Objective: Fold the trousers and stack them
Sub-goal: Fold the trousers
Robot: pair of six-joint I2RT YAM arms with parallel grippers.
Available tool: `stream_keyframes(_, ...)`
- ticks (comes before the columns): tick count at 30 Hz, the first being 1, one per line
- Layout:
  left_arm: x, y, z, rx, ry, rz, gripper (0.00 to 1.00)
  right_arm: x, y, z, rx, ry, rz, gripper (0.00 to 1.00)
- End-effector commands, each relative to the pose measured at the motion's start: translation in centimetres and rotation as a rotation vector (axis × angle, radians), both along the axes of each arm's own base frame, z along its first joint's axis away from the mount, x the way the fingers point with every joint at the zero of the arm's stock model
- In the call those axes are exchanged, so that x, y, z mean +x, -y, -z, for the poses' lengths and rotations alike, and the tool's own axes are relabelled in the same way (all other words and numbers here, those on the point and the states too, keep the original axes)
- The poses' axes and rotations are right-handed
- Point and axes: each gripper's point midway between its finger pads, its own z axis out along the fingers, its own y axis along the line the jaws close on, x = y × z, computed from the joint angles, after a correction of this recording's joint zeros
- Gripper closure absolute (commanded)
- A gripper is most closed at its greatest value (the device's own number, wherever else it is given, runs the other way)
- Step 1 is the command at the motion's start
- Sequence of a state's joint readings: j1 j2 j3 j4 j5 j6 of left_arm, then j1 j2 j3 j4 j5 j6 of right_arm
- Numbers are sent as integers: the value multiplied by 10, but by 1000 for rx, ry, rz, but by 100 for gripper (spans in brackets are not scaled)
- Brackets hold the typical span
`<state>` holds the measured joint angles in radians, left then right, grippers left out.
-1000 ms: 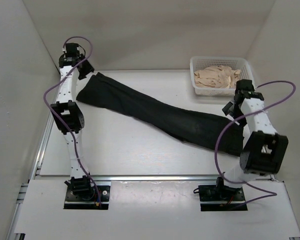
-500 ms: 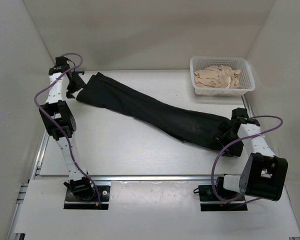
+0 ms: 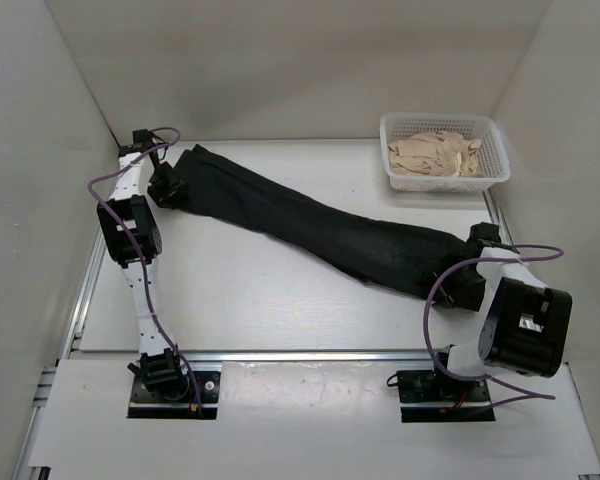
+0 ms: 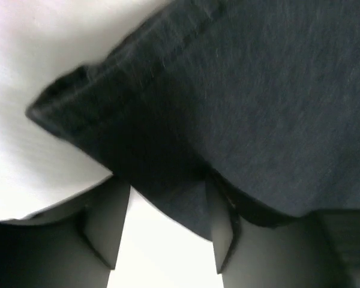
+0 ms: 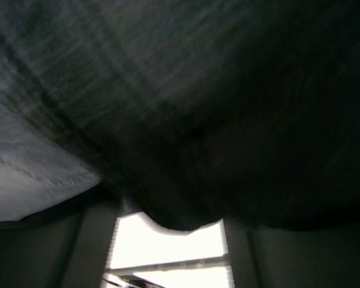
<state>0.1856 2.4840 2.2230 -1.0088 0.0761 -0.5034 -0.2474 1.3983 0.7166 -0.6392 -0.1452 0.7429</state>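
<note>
Seen from above, the trousers (image 3: pixel 320 225) lie as a long black band slanting from the upper left of the table (image 3: pixel 260 300) to the lower right. The left gripper (image 3: pixel 165 190) is at their upper-left end and the right gripper (image 3: pixel 460 290) at their lower-right end, while a white basket (image 3: pixel 495 150) of beige cloth (image 3: pixel 435 155) sits at upper right. In the left wrist view, the left fingers (image 4: pixel 105 231) stand apart at the bottom, a hemmed corner of fabric reaching between their tips and white table showing in the gap. In the right wrist view, dark fabric fills most of the frame and dips between the right fingers (image 5: pixel 99 240), which are parted around a bright gap.
</note>
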Motion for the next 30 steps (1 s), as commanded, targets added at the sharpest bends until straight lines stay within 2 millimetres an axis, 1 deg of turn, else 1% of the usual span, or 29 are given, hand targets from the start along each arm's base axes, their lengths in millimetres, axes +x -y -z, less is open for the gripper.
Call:
stream_keyframes(1,21,3,-1,-16,48,-17,47,41,15,1,-40,96,40,39)
stream_keyframes(2,25,3,-4,-18,62,-27,57,46,18,3,-52,98,43,48)
stream_keyframes(3,30,2,-10,-14,81,-27,68,56,22,-1,-67,119,46,61)
stream_keyframes(4,34,2,-11,-17,90,-36,77,61,26,-2,-83,124,36,80)
stream_keyframes(5,44,-2,-21,-6,126,-50,90,66,29,-1,-95,117,39,90)
stream_keyframes(6,48,-3,-28,-2,148,-49,90,69,34,-4,-117,114,28,99)
stream_keyframes(7,52,-7,-34,16,165,-68,90,79,44,-14,-162,123,21,100)
stream_keyframes(8,58,-9,-46,24,197,-81,90,84,48,-20,-182,133,17,100)
stream_keyframes(9,63,-12,-62,41,236,-87,90,89,52,-26,-200,144,23,100)
stream_keyframes(10,63,-14,-68,48,245,-102,90,96,58,-37,-226,160,18,100)
stream_keyframes(12,69,-17,-94,64,306,-107,90,102,65,-46,-261,169,16,100)
stream_keyframes(13,69,-17,-102,65,318,-107,90,108,67,-55,-269,189,10,100)
stream_keyframes(14,71,-17,-110,68,339,-107,90,108,69,-57,-280,184,13,100)
stream_keyframes(15,70,-22,-121,72,359,-116,90,108,69,-57,-280,184,13,100)
stream_keyframes(16,68,-22,-123,72,357,-116,90,111,70,-61,-283,196,15,100)
stream_keyframes(20,69,-23,-124,78,366,-108,90,109,71,-60,-289,185,16,100)
stream_keyframes(21,70,-20,-117,65,356,-101,90,105,70,-54,-284,166,14,100)
stream_keyframes(22,69,-19,-100,57,323,-89,90,105,70,-51,-282,157,13,100)
stream_keyframes(23,69,-17,-93,44,313,-83,76,102,69,-48,-277,146,20,100)
stream_keyframes(24,69,-15,-85,33,300,-77,73,102,69,-46,-277,147,21,100)
stream_keyframes(25,69,-12,-70,17,275,-71,70,102,69,-46,-277,147,21,100)
stream_keyframes(26,69,-12,-61,14,260,-71,67,98,68,-42,-274,136,19,100)
stream_keyframes(27,71,-10,-57,2,261,-65,65,98,68,-42,-274,136,19,100)
stream_keyframes(28,73,-8,-52,-12,257,-58,59,95,67,-39,-272,127,18,100)
stream_keyframes(29,73,-8,-41,-15,242,-59,49,95,67,-39,-272,127,18,100)
stream_keyframes(30,73,-6,-35,-26,233,-54,41,95,67,-39,-272,127,18,100)
